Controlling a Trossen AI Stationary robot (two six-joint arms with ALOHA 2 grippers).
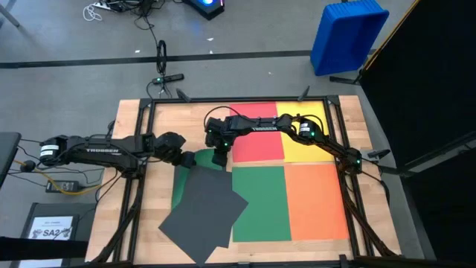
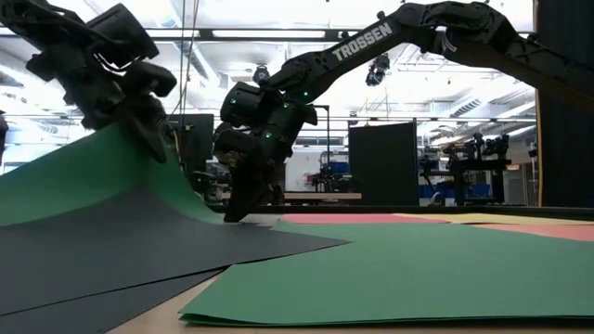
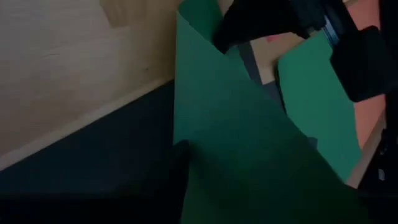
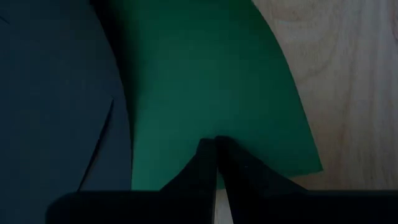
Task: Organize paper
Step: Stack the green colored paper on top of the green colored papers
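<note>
Basically two grippers meet over one green sheet (image 1: 181, 177) near the counter's middle. The left gripper (image 1: 186, 158) reaches in from the left edge and holds that sheet's far corner lifted, so the paper curves up off the counter (image 1: 126, 223) in the low view; whether its fingers pinch it cannot be told. The right gripper (image 4: 216, 149), fingers pressed together with only a thin slit, touches the same sheet's edge just beside the left one. Dark grey sheets (image 1: 204, 212) lie skewed toward the near-left corner, partly over the green sheet and over a second green sheet (image 1: 260, 202). Red (image 1: 256, 138), yellow (image 1: 316, 145) and orange (image 1: 316, 201) sheets lie flat and square toward the right edge. Judging by this, the lifted sheet's long axis runs far-to-near, and both arms are about equally near it.
</note>
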